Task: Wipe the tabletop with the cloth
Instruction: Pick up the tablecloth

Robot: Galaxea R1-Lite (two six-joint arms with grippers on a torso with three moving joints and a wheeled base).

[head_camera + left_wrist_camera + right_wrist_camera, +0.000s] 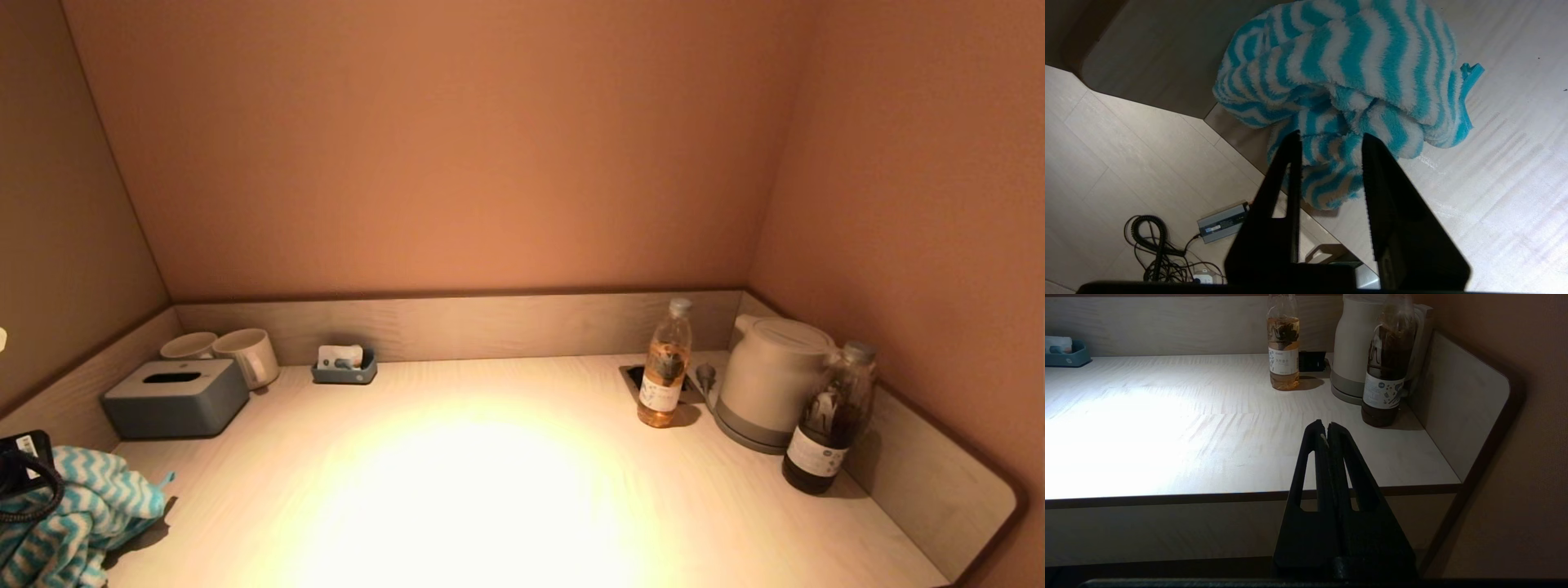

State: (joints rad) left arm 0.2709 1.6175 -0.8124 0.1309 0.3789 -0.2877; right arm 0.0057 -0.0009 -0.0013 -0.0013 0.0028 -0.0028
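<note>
Left claw: at the lower left of the head view, fingers opening above the cloth, a fluffy blue-and-white zigzag towel bunched at the bench's front left edge, part of it hanging over the side. Floor below, seen past the claw in the left wrist view: a grey power brick and a coiled black cable. Right claw: fingers pressed together, holding nothing, hovering off the front edge of the bench toward its right end. Bench, left rear: grey tissue box, two pale mugs behind it, a small blue tray against the back rail. Bench, right rear: clear bottle of amber drink beside a recessed socket, a cream kettle on its base, a dark bottle just in front of the kettle, near the right rail. Centre of the bench: brightly lit.
</note>
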